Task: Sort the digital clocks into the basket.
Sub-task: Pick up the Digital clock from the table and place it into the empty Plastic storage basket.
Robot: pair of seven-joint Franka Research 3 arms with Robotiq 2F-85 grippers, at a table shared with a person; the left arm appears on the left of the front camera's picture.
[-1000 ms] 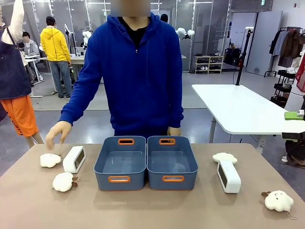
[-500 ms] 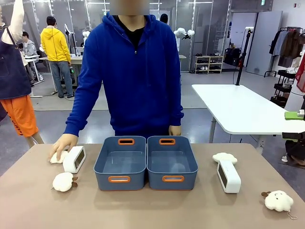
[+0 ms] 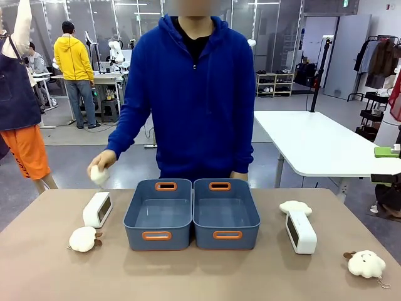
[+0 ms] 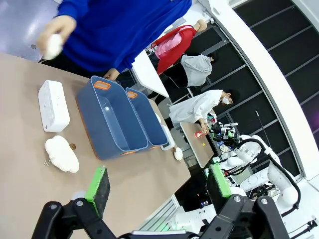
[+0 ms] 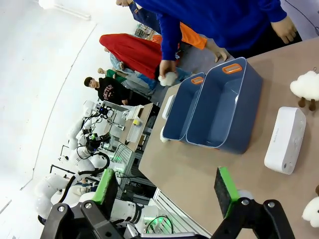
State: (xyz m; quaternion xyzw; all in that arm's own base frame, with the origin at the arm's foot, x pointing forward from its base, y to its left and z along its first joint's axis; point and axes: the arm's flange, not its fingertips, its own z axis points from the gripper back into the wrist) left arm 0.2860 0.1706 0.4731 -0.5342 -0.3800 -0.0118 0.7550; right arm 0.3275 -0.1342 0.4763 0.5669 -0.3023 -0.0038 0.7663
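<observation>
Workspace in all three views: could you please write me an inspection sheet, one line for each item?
Surface: tan table, nothing spilled.
Job's things: left digital clock and right digital clock lie on the table, outside the baskets; left basket and right basket stand side by side, both empty.
Clutter: first plush toy nearer than the left digital clock; second plush toy at the right digital clock's far end; third plush toy near right; fourth plush toy in the person's hand.
Grippers: left pincer open, empty; right pincer open, empty.
Cables: some on the robot arms in the background and on the floor.
Surroundings: white table and people farther off.
</observation>
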